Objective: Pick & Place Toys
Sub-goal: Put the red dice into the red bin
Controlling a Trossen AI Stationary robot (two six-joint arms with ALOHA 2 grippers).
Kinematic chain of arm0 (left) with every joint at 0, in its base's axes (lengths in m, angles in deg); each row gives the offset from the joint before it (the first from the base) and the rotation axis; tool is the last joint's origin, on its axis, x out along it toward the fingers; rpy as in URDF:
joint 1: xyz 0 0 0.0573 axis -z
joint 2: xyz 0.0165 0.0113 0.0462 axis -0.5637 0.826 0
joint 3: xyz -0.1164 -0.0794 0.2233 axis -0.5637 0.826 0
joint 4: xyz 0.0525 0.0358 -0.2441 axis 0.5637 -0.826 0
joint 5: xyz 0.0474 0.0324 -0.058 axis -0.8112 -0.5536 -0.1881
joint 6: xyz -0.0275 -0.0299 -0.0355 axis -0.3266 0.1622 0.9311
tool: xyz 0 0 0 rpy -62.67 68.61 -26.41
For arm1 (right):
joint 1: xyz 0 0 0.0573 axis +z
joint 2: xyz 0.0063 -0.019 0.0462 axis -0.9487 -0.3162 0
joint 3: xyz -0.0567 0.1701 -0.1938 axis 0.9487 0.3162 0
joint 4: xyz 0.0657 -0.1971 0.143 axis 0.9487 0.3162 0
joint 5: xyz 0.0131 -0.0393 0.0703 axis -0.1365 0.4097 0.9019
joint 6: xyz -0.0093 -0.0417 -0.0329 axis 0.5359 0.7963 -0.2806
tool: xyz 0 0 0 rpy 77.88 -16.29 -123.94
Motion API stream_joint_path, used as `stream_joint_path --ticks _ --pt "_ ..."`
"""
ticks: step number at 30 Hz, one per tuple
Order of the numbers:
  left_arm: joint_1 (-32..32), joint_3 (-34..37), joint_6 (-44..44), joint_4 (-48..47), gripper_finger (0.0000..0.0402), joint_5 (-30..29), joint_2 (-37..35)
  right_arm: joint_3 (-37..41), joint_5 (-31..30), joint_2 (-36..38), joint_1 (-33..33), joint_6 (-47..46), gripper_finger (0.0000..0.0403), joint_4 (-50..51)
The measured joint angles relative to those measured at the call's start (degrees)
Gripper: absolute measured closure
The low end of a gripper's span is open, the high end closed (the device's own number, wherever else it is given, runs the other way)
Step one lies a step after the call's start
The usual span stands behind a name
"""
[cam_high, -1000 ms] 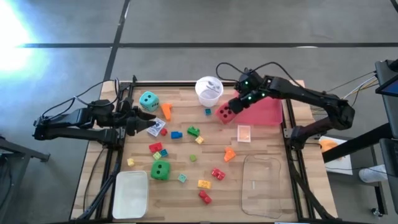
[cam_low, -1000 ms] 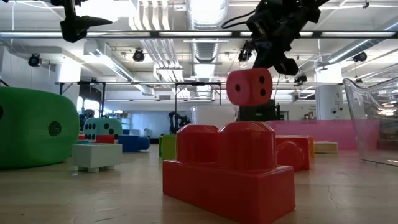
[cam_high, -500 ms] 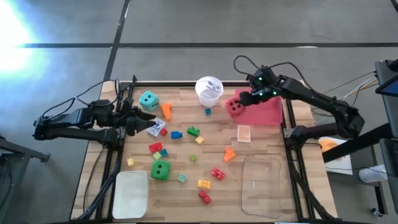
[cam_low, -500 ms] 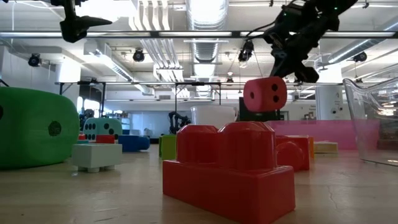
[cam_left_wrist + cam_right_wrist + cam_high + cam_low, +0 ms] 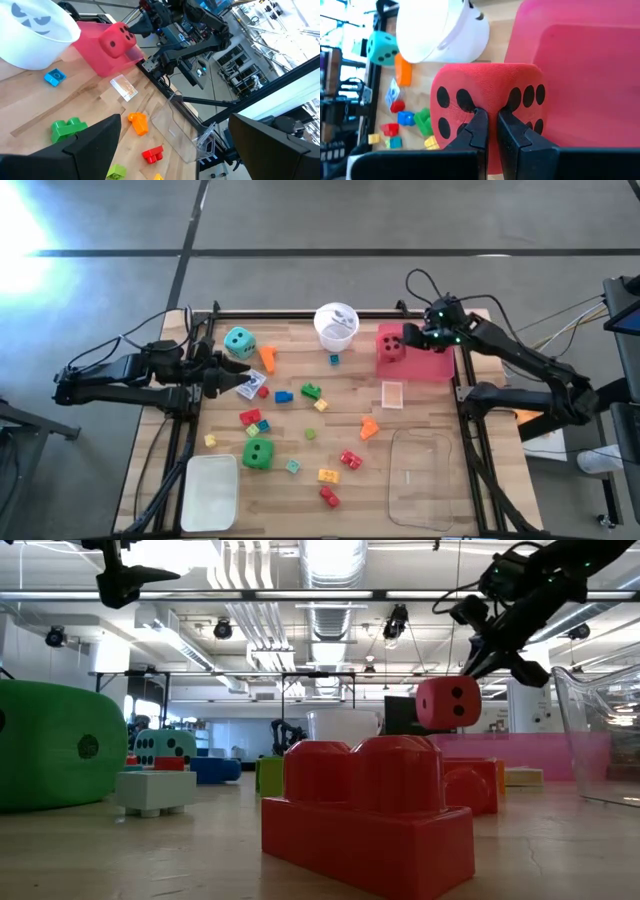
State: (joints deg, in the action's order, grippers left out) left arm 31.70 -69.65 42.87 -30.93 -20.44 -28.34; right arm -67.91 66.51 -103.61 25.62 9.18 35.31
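The right pincer (image 5: 408, 343) pinched the red die (image 5: 391, 345), its fingers (image 5: 480, 131) pressed nearly together into the soft top face, and held it above the left end of the pink tray (image 5: 432, 360); in the low view the die (image 5: 447, 702) hung clear of the surface (image 5: 300, 480). The pink tray itself carried nothing else. Just beside it stood the white cup (image 5: 336, 323); its contents could not be made out. A small clear tray (image 5: 392, 394) lay in front of the pink tray, a large clear tray (image 5: 425, 480) lay at the near right corner, and a white tray (image 5: 210, 492) lay at the near left corner; both of these appeared bare. The left pincer (image 5: 238, 373) rested at the left edge, its fingers spread, gripping nothing. The teal die (image 5: 239, 340), the green die (image 5: 258, 453) and loose bricks lay scattered across the wooden surface, outside every container.
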Motion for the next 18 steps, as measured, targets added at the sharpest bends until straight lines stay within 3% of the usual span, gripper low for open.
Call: stream_joint_path --ticks 9,18 --pt "0.0 0.0 0.1 0.0 0.0028 0.0 0.0 3.0 -3.0 2.8 -2.5 -1.4 0.0392 0.0" --pt "0.0 0.0 0.4 0.0 0.0028 0.0 0.0 6.1 -5.4 -0.8 -2.5 -4.8 0.0392 -6.5"
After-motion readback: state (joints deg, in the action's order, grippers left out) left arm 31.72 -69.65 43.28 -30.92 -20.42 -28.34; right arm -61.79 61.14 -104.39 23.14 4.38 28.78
